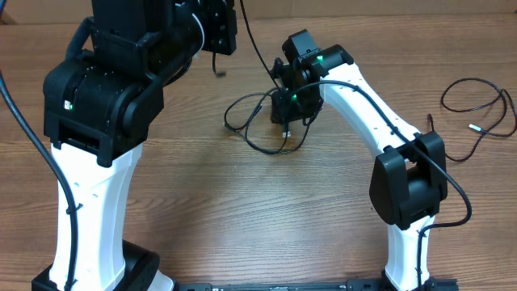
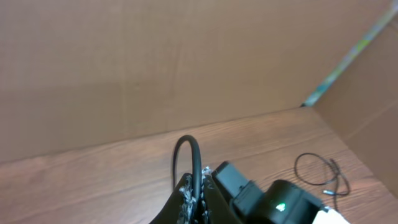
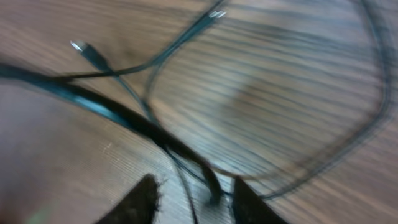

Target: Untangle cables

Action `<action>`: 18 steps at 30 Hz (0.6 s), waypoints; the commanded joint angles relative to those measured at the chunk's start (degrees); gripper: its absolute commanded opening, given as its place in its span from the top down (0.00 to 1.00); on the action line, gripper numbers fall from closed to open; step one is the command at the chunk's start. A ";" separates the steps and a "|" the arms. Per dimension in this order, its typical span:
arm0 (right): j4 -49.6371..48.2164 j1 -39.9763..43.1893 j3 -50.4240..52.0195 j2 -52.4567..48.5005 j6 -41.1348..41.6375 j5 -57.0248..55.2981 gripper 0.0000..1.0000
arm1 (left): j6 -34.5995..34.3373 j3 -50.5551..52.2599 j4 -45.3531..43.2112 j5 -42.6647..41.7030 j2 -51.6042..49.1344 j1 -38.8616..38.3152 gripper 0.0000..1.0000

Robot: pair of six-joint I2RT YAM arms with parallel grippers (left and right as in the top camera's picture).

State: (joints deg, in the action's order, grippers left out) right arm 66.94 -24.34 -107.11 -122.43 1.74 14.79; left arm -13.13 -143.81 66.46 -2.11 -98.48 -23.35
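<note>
1. Across the wooden bench [image 1: 242,218], I judge the job to be partly done at best. One lone cable [image 1: 485,109] lies in a loose loop near the right edge, well apart from everything else, and I count that one as freed.
2. What is left is the knot of cables [image 1: 246,101] toward the back middle of the bench, between the two arms. Several thin black loops overlap there, and I cannot tell how many cords are in it.
3. The left arm [image 1: 105,105] is raised high over the back of the bench. A thin black line runs up from the knot toward it, so I take one strand to be lifted off the wood.
4. The right arm [image 1: 363,113] reaches in from the right and bends down onto the knot itself.
5. The left hand [image 2: 198,190] has its fingers together, clamped on a black cord [image 2: 189,149] that arches out above them in the wrist view.
6. The right hand [image 3: 196,202] sits low over the bench with its fingers apart and a strand running through the gap. That picture is smeared and I see no pad pressing on the strand, so I read it as straddling rather than gripping.
7. A small plug [image 3: 82,47] lies on the wood beyond the right hand, a free end I could work from.
</note>
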 commanded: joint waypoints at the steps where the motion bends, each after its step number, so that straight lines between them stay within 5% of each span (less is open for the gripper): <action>1: 1.31 1.25 0.22 -0.13 7.45 -10.91 0.69 | 1.11 -1.16 2.08 5.75 1.14 0.20 0.95; 5: 5.14 3.43 0.22 1.29 11.63 -21.46 0.96 | 1.07 -1.09 4.94 11.61 1.11 0.20 0.95; 18: 6.75 11.52 0.11 15.69 13.03 -24.26 0.96 | 1.05 -0.55 8.07 15.10 0.74 0.50 0.94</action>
State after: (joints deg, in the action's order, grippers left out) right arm 74.06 -13.93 -107.09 -113.40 13.69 -7.75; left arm -13.10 -143.81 74.28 10.85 -98.48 -23.24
